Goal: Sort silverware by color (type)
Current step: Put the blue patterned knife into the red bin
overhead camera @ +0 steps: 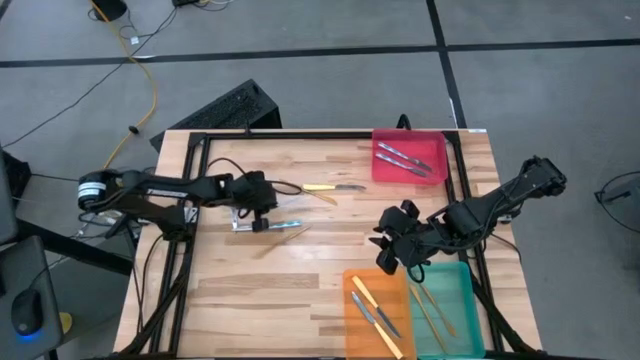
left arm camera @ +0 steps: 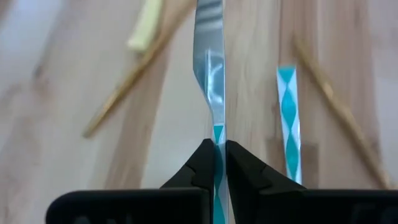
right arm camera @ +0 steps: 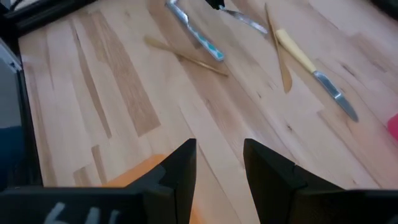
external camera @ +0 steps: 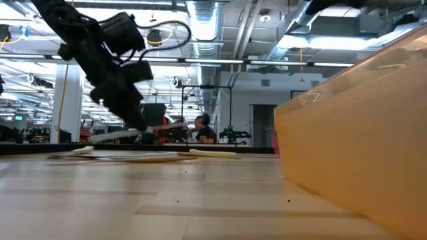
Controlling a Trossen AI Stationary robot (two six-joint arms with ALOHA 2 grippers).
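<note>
My left gripper is over the table's middle left, shut on a utensil with a silver blade and a teal-patterned handle. A second teal-handled utensil lies flat beside it. Thin tan wooden pieces lie on either side. A yellow-handled knife lies farther toward the far edge. My right gripper is open above the orange tray's far rim, touching nothing. My left gripper pinches the utensil's teal handle between its two fingertips, just behind where the handle meets the blade. The utensil runs across the fingertips, with its silver blade sticking out to one side of them. In the low view it sits slightly tilted, off the tabletop.
A red tray at the far right holds two silver utensils. An orange tray with yellow-handled utensils stands next to a teal tray holding wooden ones, at the near right. Bare wood lies at the table's near left.
</note>
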